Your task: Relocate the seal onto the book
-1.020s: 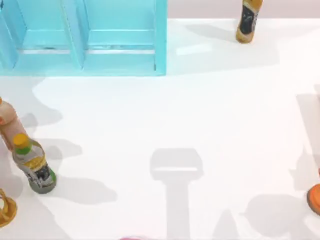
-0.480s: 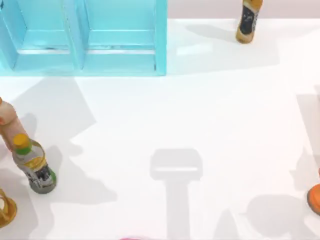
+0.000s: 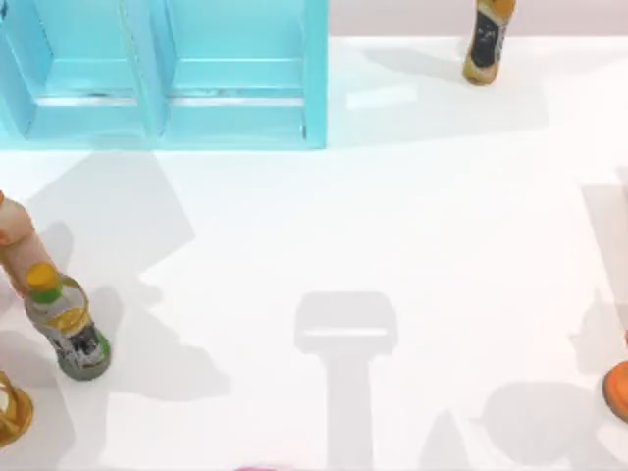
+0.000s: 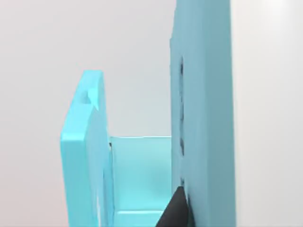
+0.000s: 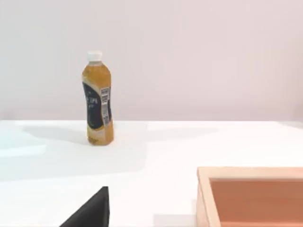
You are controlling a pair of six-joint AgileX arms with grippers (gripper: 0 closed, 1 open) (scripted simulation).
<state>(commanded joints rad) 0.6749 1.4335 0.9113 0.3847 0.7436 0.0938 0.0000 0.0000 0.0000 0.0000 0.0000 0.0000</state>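
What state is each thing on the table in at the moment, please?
Light-blue shelf unit: upright at the table's far left, compartments open-fronted.
Amber bottle with a dark label and white cap: upright, capped, at the far right.
Clear bottle with a yellow cap and green band: standing, capped, at the left edge.
Shallow wooden box: open-topped.

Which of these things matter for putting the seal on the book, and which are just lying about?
For the job: the book.
Lying about: blue shelf unit, yellow-capped bottle, amber bottle, wooden box.
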